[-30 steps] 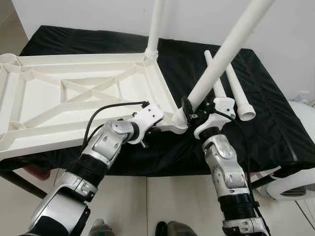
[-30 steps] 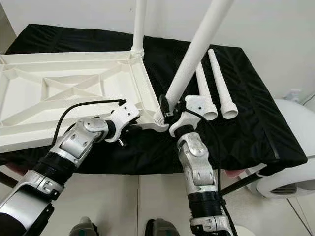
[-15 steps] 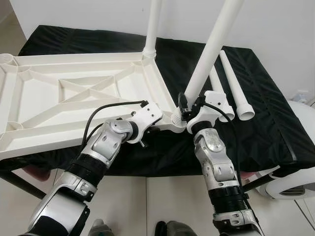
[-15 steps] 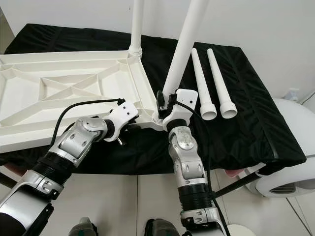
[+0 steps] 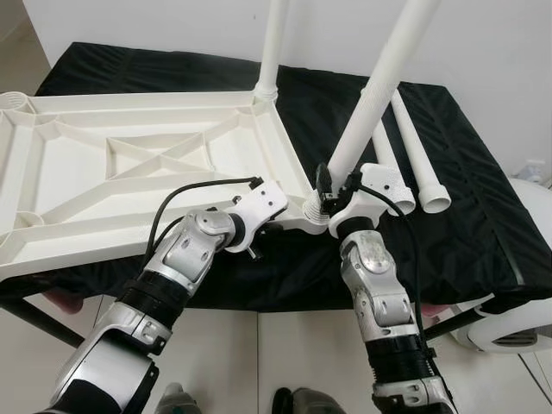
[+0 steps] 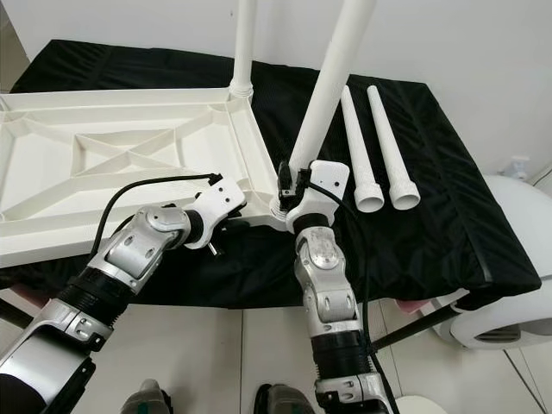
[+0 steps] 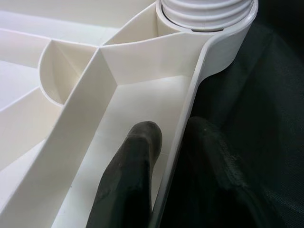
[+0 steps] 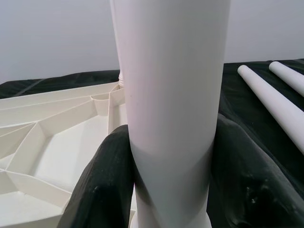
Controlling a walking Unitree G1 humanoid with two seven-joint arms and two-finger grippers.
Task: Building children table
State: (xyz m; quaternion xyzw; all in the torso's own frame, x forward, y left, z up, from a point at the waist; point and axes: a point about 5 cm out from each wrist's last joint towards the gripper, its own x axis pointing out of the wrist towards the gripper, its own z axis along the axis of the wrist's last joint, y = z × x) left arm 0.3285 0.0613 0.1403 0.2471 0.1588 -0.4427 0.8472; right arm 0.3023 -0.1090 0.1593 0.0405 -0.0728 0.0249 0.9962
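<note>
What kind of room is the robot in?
Probably a room in a home, though little of it shows. There is a plain white wall, a pale tiled floor, and a work table under a black cloth where an upside-down white tabletop and spare legs lie.

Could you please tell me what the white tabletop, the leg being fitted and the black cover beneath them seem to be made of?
White ribbed upside-down tabletop: apparently moulded plastic, matte; thin walls and cross ribs suggest it.
White tapered tube leg in the right tool: likely the same smooth plastic, with a ridged threaded base.
Black cover: probably woven fabric; it wrinkles and drapes over the edge.
</note>
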